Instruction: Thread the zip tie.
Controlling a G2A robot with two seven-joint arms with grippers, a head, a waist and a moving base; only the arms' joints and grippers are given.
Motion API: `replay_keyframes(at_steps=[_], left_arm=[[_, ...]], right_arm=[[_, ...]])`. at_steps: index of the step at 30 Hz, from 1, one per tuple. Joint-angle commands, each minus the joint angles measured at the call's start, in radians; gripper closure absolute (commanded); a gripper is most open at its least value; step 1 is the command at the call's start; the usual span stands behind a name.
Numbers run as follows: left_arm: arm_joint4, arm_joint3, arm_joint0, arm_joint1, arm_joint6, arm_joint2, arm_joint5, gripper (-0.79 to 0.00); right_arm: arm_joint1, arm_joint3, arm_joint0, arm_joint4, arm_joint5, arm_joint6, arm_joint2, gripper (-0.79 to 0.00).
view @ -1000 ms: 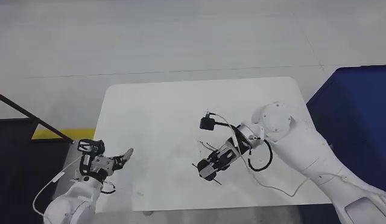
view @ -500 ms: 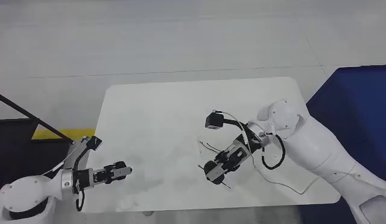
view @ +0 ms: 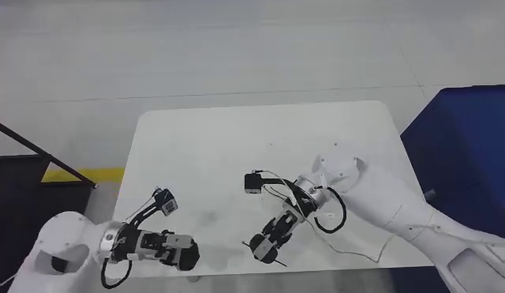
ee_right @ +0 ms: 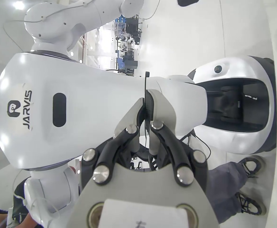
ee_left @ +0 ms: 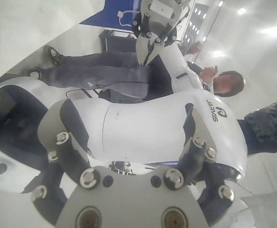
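Note:
A thin black zip tie [ee_right: 147, 84] sticks out from between the fingertips of my right gripper [ee_right: 147, 103], which is shut on it. In the top view the right gripper [view: 263, 248] hangs over the white table [view: 205, 159] near its front edge, and short black ends of the zip tie [view: 278, 261] show beside it. My left gripper [view: 189, 255] sits at the front edge, to the left of the right one, pointing towards it. In the left wrist view the left gripper [ee_left: 131, 124] is open and holds nothing. The right gripper [ee_left: 147, 55] shows farther off, facing it.
A blue cabinet [view: 465, 135] stands off the table's right side. A dark railing [view: 39, 155] runs off the left. A person's legs and shoes [ee_right: 247, 191] stand behind the robot, away from the table.
The left arm has swung in along the table's front edge, bringing its gripper rightwards. The right gripper has moved down towards the front edge and a little left, still holding the zip tie.

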State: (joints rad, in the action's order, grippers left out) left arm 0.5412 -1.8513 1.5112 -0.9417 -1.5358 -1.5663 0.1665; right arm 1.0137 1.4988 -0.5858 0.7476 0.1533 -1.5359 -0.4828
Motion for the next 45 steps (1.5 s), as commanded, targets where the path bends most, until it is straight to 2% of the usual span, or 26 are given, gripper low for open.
replay_keyframes(at_steps=[1, 5, 7, 10, 14, 22, 23, 25, 27, 30, 34, 37, 45], left_arm=[[-0.002, 0.001, 0.001, -0.001, 0.000, -0.001, -0.001, -0.785], [-0.002, 0.001, 0.001, -0.001, 0.000, -0.001, -0.001, -0.785], [0.069, 0.021, 0.003, -0.006, 0.041, 0.008, 0.023, -0.785], [0.136, -0.007, -0.021, -0.011, 0.036, 0.063, 0.067, -0.785], [0.038, -0.066, -0.058, -0.015, 0.121, 0.153, 0.068, -0.785], [0.003, -0.074, -0.131, -0.026, 0.202, 0.281, 0.101, -0.785], [0.006, -0.073, -0.139, -0.027, 0.208, 0.286, 0.101, -0.751], [0.018, -0.069, -0.148, -0.027, 0.214, 0.287, 0.100, -0.631], [0.019, -0.065, -0.154, -0.026, 0.218, 0.284, 0.100, -0.588], [0.022, -0.063, -0.151, -0.023, 0.228, 0.279, 0.097, -0.397], [0.018, -0.066, -0.143, -0.020, 0.237, 0.272, 0.089, -0.308], [0.018, -0.069, -0.134, -0.017, 0.238, 0.265, 0.084, -0.336], [0.021, -0.090, -0.104, -0.008, 0.236, 0.247, 0.078, -0.299]], right_arm=[[-0.001, 0.001, -0.001, 0.001, 0.000, 0.000, -0.001, 0.000], [0.000, 0.023, -0.016, -0.006, -0.001, 0.024, -0.003, 0.000], [-0.001, 0.037, -0.026, -0.023, -0.013, 0.031, -0.007, 0.000], [0.000, 0.047, -0.037, -0.032, -0.027, 0.037, -0.016, 0.000], [-0.001, 0.050, -0.050, -0.037, -0.029, 0.046, -0.031, 0.000], [-0.001, 0.050, -0.050, -0.037, -0.029, 0.046, -0.031, 0.000], [-0.001, 0.050, -0.050, -0.037, -0.029, 0.046, -0.031, 0.000], [-0.001, 0.050, -0.050, -0.037, -0.029, 0.046, -0.031, 0.000], [-0.001, 0.050, -0.050, -0.037, -0.029, 0.046, -0.031, 0.000], [-0.001, 0.050, -0.050, -0.037, -0.029, 0.046, -0.031, 0.000], [-0.001, 0.050, -0.050, -0.037, -0.029, 0.046, -0.031, 0.000], [-0.001, 0.050, -0.050, -0.037, -0.029, 0.046, -0.031, 0.000], [-0.001, 0.050, -0.050, -0.037, -0.029, 0.046, -0.031, 0.000]])
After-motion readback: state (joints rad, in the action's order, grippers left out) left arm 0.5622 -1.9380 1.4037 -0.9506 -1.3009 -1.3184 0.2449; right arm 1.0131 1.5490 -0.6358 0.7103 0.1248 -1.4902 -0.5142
